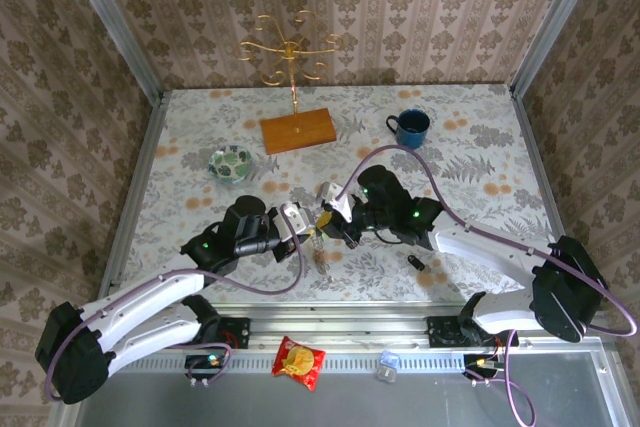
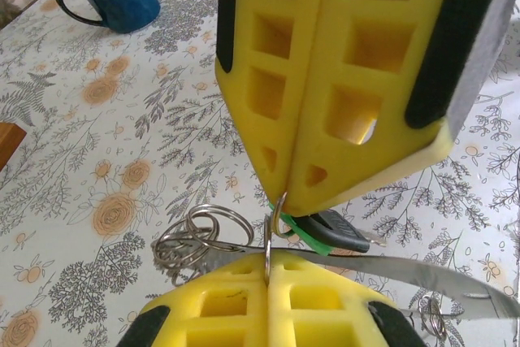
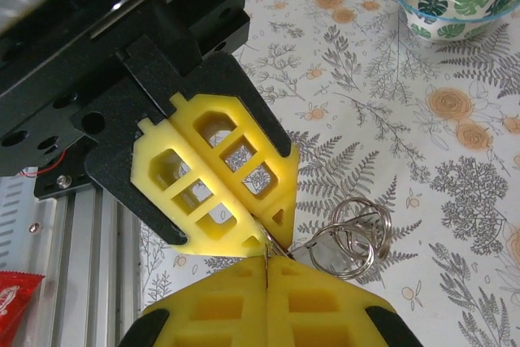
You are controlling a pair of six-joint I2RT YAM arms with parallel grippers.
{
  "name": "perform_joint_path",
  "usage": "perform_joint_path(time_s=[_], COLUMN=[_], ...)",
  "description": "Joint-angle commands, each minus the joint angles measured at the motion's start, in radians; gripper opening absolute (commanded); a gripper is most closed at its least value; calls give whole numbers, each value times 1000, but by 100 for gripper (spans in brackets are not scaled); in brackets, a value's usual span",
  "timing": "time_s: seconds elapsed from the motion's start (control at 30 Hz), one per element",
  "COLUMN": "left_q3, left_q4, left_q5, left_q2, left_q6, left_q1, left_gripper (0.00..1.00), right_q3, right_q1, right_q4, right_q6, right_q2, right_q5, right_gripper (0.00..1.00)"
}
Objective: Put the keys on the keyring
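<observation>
The left gripper (image 2: 268, 259) and right gripper (image 2: 283, 201) are both clenching a small silver wire ring (image 2: 275, 223) mid-frame. The green-headed key (image 2: 302, 237) is sitting just beside it, above the flat grey-beige keyring hoop (image 2: 422, 274) at lower right.

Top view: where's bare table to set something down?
Free: far right, between the blue handled mug and the right wall; far-left corner beyond the green leaf-patterned bowl. Crowded: centre of the floral table, where the left gripper and right gripper meet tip to tip, both pinching a small metal ring.
</observation>
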Motion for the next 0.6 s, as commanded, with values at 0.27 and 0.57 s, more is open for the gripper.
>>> perform_joint_path(time_s=[0.27, 0.57], left_q3=[24, 8], left_q4=[36, 38], left_q5=[15, -11], left_q2=[-8, -12], left_q6=[50, 121], left_q1=[-13, -39], left_gripper=[0, 0], right_q3=[44, 54], right_q1=[-2, -30], right_q4=[21, -8], right_q6=[79, 117], right_q2=[20, 29], right_q5=[40, 15], right_gripper=[0, 0])
